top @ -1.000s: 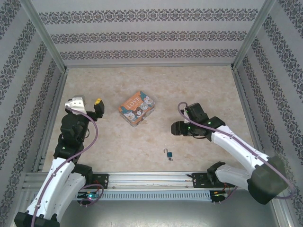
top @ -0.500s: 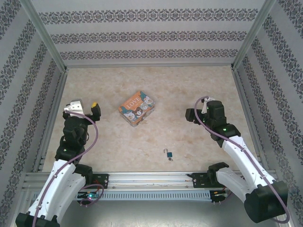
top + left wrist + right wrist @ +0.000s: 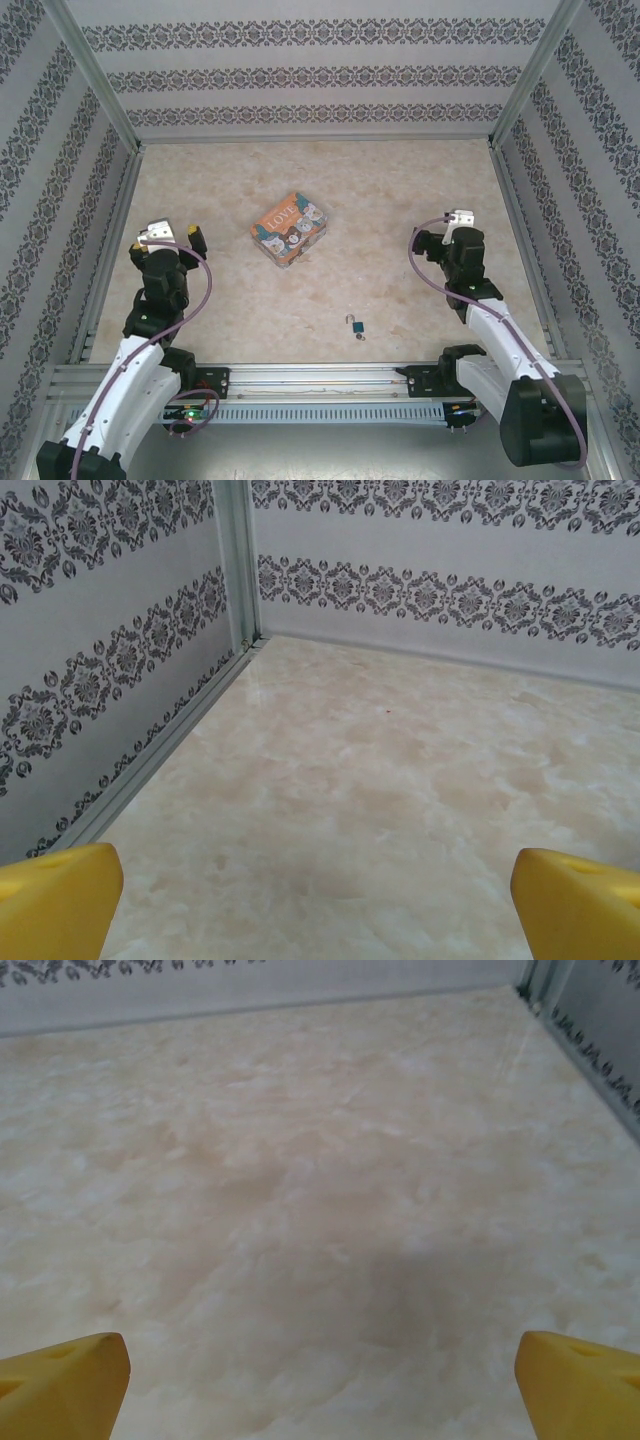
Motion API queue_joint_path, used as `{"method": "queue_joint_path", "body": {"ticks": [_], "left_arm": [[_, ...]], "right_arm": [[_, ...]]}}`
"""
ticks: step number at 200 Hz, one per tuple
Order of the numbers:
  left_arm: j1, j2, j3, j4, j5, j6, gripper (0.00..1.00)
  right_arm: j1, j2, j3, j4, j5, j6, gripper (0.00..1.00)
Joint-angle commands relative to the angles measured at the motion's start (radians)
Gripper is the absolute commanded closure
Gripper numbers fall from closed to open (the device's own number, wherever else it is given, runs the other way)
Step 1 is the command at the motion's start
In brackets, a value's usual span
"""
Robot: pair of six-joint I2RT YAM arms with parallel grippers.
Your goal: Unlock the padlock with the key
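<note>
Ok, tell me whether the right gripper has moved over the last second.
Yes. In the top view the right gripper has swung right, away from the LOVE box and toward the right wall.

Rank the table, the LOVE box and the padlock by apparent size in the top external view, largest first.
1. table, by far largest.
2. LOVE box.
3. padlock, far smaller.
All sit at table level, so nearness does not skew this.

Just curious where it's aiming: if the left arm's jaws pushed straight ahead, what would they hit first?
Probably the bare tabletop, as the left jaws tilt slightly downward; past it stands the patterned back wall. Depth is unclear.
</note>
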Motion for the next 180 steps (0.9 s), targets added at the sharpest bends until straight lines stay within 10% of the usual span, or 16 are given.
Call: {"method": "queue_joint_path", "body": {"ticks": [1, 131, 180], "left_arm": [[0.017, 0.013, -0.019, 0.06, -0.023, -0.015, 0.01], [0.063, 0.331, -0.099, 0.343, 0.033, 0.032, 0.01], [0.084, 0.388, -0.111, 0.38, 0.057, 0.017, 0.01]], "right_arm": [[-0.027, 0.04, -0.038, 0.218, 0.024, -0.062, 0.02], [-0.079, 0.624, -0.159, 1.07, -0.09, -0.031, 0.01], [-0.064, 0.588, -0.058, 0.826, -0.049, -0.04, 0.02]]}}
